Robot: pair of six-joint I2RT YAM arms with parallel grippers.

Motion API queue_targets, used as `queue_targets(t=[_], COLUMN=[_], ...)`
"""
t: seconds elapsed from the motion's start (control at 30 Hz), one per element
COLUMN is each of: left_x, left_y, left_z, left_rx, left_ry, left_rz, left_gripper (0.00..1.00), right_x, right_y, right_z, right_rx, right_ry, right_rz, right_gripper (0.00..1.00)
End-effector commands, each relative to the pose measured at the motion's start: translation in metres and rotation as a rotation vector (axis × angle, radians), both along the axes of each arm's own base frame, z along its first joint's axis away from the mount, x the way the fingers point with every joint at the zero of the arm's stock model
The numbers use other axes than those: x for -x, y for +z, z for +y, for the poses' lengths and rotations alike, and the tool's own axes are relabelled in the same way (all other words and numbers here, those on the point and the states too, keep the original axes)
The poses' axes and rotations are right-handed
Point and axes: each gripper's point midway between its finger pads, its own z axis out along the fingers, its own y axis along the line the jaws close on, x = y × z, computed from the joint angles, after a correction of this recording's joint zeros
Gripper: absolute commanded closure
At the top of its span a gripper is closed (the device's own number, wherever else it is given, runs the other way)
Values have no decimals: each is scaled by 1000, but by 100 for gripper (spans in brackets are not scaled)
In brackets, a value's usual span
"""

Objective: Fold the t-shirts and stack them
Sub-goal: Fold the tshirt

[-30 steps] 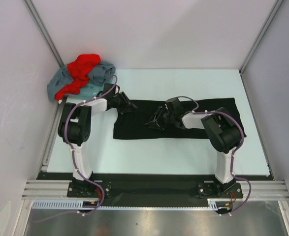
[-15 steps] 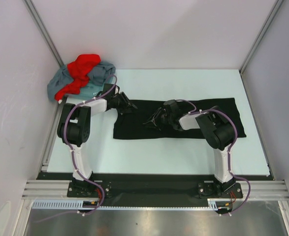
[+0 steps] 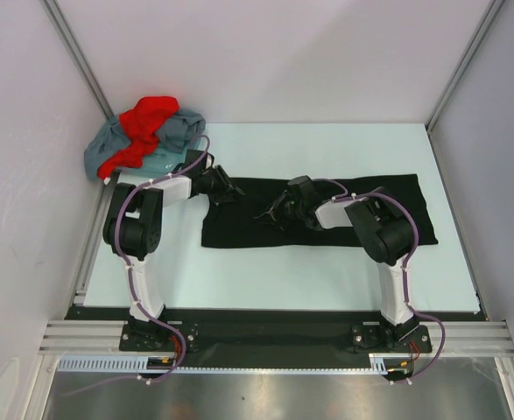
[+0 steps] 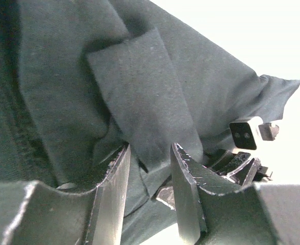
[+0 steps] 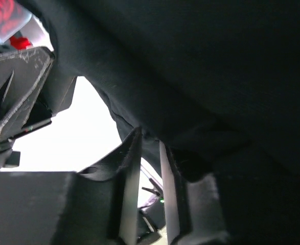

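The black t-shirt [image 3: 239, 234] lies flat as a long folded strip across the middle of the table. My left gripper [image 3: 233, 188] rests at its upper left corner. Its jaws stand apart around a loose fold of the black cloth [image 4: 139, 76], and the gripper [image 4: 150, 148] is open. My right gripper [image 3: 267, 215] sits low on the shirt's middle, pointing left. In the right wrist view its jaws [image 5: 151, 137] stand a narrow gap apart, with an edge of the black cloth [image 5: 216, 61] between the tips and light showing below it. The red t-shirt [image 3: 147, 118] lies crumpled on the grey-blue t-shirt [image 3: 182, 131] in the far left corner.
White walls with metal corner posts [image 3: 77, 52] close in the pale table [image 3: 327, 149] on three sides. The shirt pile sits just behind the left arm [image 3: 134, 227]. The right arm [image 3: 383, 227] reaches over the black shirt's right half.
My right gripper has slid a little to the left over the black shirt and its jaws have narrowed. The left gripper and the shirt pile have stayed put.
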Motion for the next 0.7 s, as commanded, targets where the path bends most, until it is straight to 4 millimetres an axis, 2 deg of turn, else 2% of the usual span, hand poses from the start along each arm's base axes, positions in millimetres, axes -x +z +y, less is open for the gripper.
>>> queue_targets(t=[0.0,0.1,0.23,0.43,0.53,0.6,0.67], left_x=[-10,-10,-9,-6,-5,-2,-1], left_y=[16,31,48,71,70,61,62], left_z=[2,15,30,38,34,34,37], left_rx=[-49,-124,-208,-264,-253,-247,-254], left_ry=[-10,-6,-2,-37,-77,-85,-69], left_rz=[-65,-110,-163,-231,-209,-167,-169], left_gripper=[57,55,50,48,47,47,47], right_x=[-10,-6,-3,13,13,12,9], right_y=[2,7,24,41,43,51,57], right_z=[1,3,4,-3,-7,-6,-7], right_rx=[24,8,6,-15,-22,-49,-59], right_ry=[-55,-38,67,205,232,242,244], right_rz=[30,35,-21,-31,-41,-59,-70], right_gripper=[80,94,100,100,100,100,100])
